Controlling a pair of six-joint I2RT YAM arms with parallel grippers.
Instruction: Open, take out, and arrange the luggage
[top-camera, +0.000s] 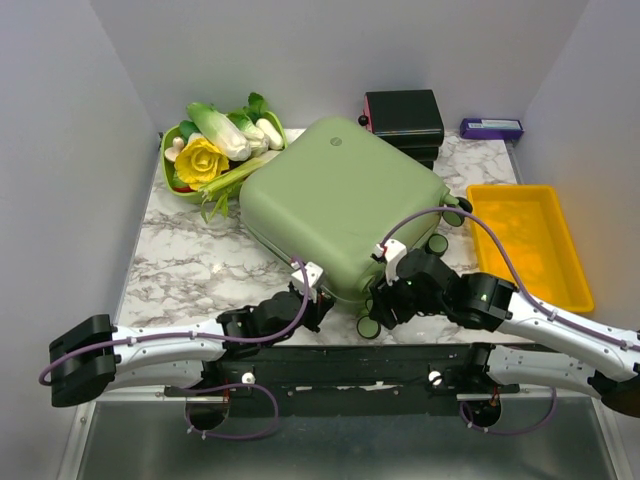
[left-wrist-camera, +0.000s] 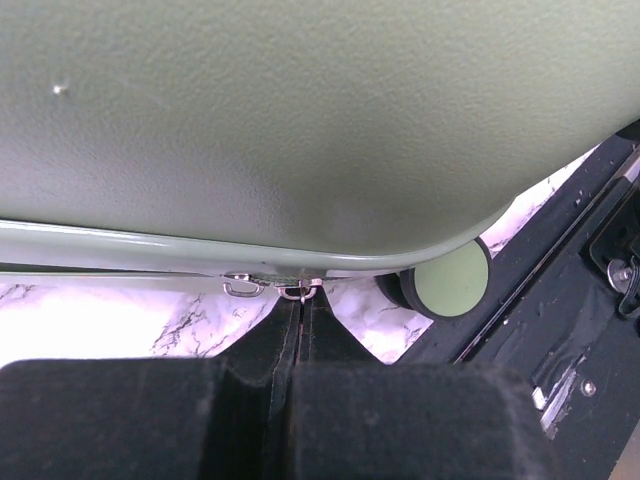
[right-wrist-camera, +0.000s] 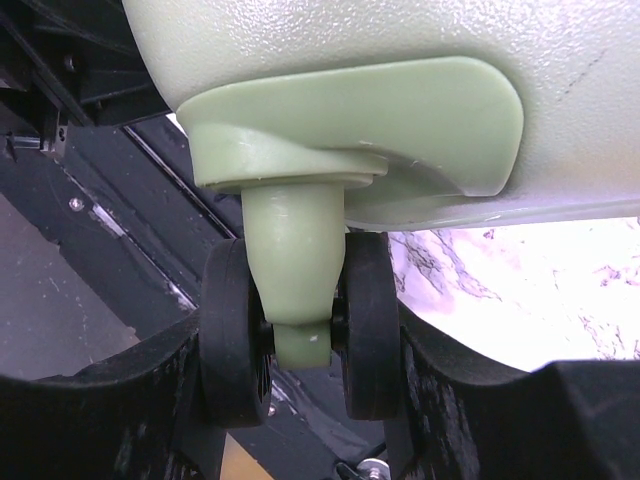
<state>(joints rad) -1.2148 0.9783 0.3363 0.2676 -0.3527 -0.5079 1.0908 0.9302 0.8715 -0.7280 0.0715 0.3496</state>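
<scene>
Beside luggage (top-camera: 335, 195), left fingers (left-wrist-camera: 200, 420) pinch zipper pull (left-wrist-camera: 300, 292), right fingers (right-wrist-camera: 130, 410) grip wheel (right-wrist-camera: 370, 330)

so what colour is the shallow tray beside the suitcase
Bright yellow tray, best seen in the top external view.

Tray (top-camera: 522, 238) right of luggage (top-camera: 340, 200)

You have a marble-patterned table (top-camera: 190, 260) with the suitcase (top-camera: 340, 200) lying flat at its middle. A bowl (top-camera: 166, 165) of vegetables sits back left, a black box (top-camera: 404, 115) and purple box (top-camera: 491, 128) behind (back edge), and a yellow tray (top-camera: 575, 275) to the right.
</scene>
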